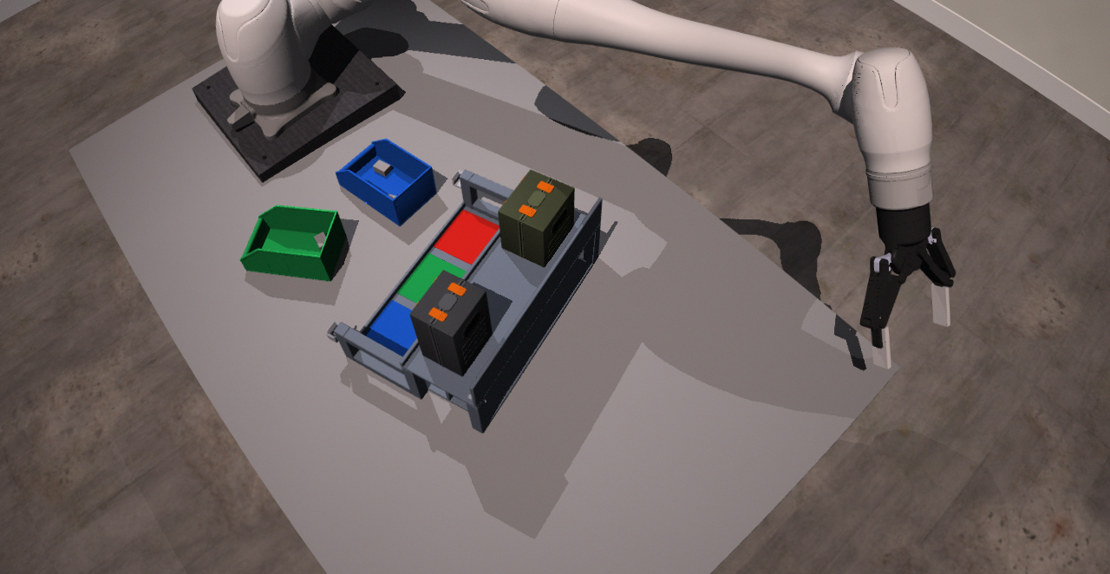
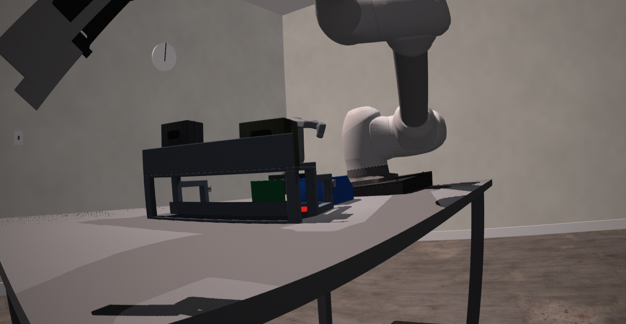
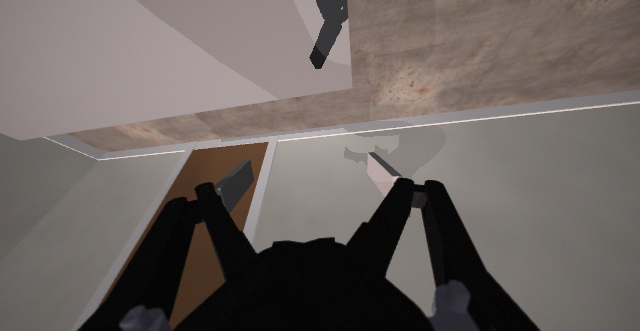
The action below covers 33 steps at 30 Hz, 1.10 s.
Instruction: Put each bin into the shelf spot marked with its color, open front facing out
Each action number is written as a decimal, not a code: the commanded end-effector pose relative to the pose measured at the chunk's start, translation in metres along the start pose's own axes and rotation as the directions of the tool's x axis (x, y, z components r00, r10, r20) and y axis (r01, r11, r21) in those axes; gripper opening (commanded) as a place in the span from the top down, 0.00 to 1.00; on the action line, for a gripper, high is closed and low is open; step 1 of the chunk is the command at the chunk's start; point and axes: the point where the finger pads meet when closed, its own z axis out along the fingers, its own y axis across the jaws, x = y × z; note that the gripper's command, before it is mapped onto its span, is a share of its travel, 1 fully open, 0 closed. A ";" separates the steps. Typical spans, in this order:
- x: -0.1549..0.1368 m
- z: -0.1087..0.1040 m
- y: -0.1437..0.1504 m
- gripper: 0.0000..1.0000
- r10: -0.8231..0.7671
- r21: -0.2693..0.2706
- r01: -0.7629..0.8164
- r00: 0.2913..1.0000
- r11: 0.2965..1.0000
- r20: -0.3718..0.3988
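Off the tabletop's [image 1: 232, 384] corner farthest from the arm's base, your gripper [image 1: 910, 329] hangs with its jaws spread to their widest and nothing between them. From the wrist you see only the two fingers against wall, floor and a corner of the tabletop.

Near the base plate [image 1: 364, 81] stand the two bins, both on the tabletop and outside the shelf [image 1: 535, 314]. The blue bin [image 1: 385, 179] sits closest to the plate, with a small grey part [image 1: 381, 168] in it. The green bin [image 1: 295, 242] sits beside it, nearer the tabletop's edge, and a pale part [image 1: 319, 239] shows in one corner of it.

At the middle of the tabletop stands the shelf, well apart from your gripper. Its lower board carries three marks in a row: red [image 1: 464, 233] toward the base end, green [image 1: 428, 278] in the middle, blue [image 1: 392, 328] at the other end. All three spots are bare of bins. On the upper board stand two dark boxes with orange clips: an olive one [image 1: 537, 217] at the red end and a black one [image 1: 450, 322] at the blue end. From the exterior view you see the shelf's back, and the green and blue bins show through its frame.
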 end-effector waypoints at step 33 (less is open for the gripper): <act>0.003 -0.042 -0.096 0.00 0.431 0.064 -0.426 0.897 0.902 -0.098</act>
